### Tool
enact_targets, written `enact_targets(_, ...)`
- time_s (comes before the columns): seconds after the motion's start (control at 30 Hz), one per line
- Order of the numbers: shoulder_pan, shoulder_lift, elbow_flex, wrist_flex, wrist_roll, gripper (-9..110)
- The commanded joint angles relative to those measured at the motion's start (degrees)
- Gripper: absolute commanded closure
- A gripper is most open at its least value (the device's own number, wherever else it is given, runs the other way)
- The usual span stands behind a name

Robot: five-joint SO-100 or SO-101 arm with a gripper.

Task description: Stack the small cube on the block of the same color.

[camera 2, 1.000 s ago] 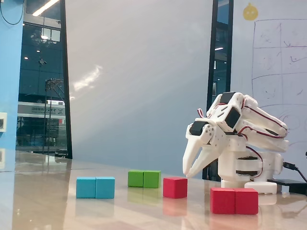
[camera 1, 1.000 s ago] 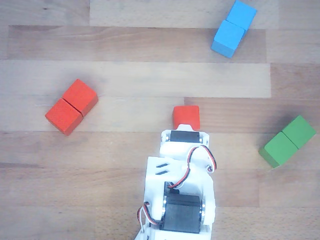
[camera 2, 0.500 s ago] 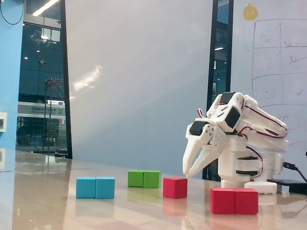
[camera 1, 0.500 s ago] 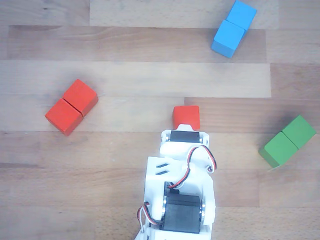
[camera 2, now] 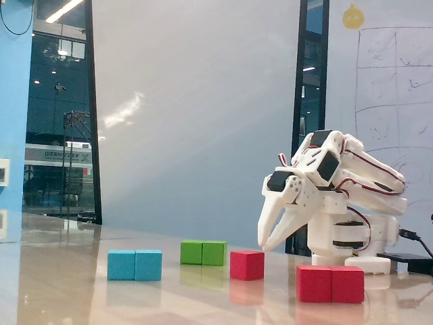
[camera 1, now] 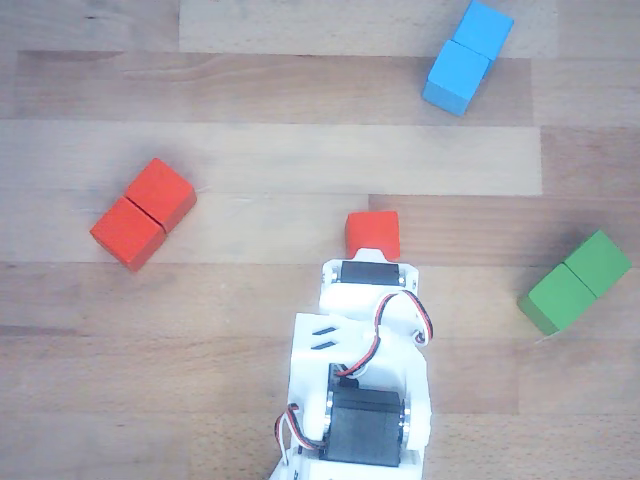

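Note:
The small red cube lies on the wooden table, and it also shows in the fixed view. The red block, two cubes long with a seam, lies well to its left in the other view and stands nearest the camera in the fixed view. My gripper hangs tips down just above the table, close behind the cube and not touching it. Its jaws meet at the tips and hold nothing. In the other view the wrist hides the fingers.
A blue block lies at the top right and a green block at the right edge. In the fixed view the blue block and the green block stand left of the cube. The arm's base is at the right.

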Motion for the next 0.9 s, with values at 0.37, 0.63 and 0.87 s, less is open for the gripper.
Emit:
enact_targets(0.37,0.2,-11.0,-4.0,-4.8,-0.2,101)
enact_targets(0.63,0.3,-31.5,-22.3,-10.2,-0.9,101)
enact_targets(0.87,0.3,-36.5,-40.7,-1.2,-0.9,101)
